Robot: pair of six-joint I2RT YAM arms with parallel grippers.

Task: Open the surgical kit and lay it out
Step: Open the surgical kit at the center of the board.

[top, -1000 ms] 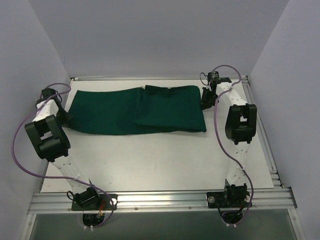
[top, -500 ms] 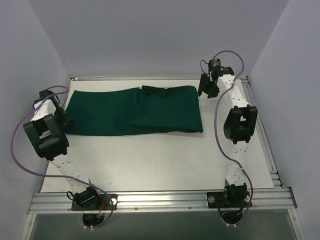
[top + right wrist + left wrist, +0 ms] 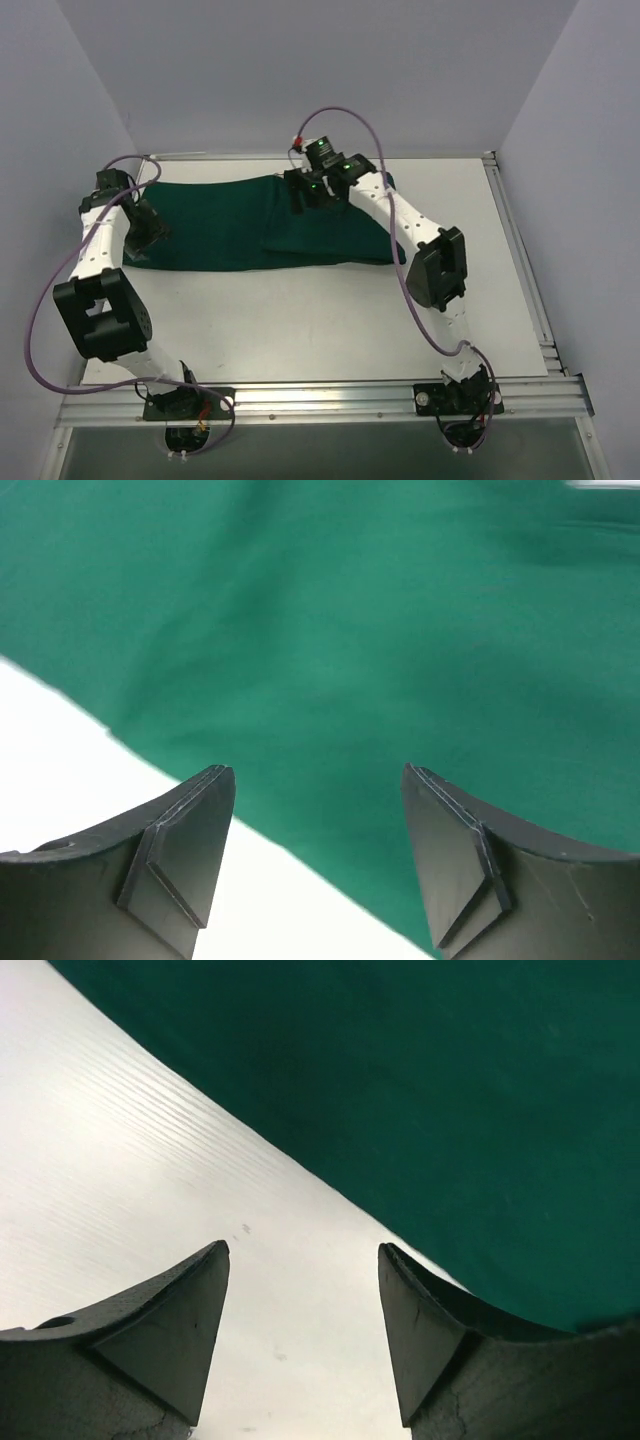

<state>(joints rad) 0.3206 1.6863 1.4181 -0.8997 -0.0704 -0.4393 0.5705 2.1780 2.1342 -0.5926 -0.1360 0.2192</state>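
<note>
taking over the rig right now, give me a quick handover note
Left gripper: open, empty, over the table at the left edge of the green drape.
Right gripper: open, empty, over the drape near its middle.
The drape lies folded in a long strip across the far side. No tray or instruments show.
Done: drape opened out sideways.
Left: unfold the drape, lay out the contents.

The top camera looks down from high on the near side of the green cloth (image 3: 220, 225), covering the whole counter (image 3: 320, 320); both wrist cameras sit close above the cloth's edge.
</note>
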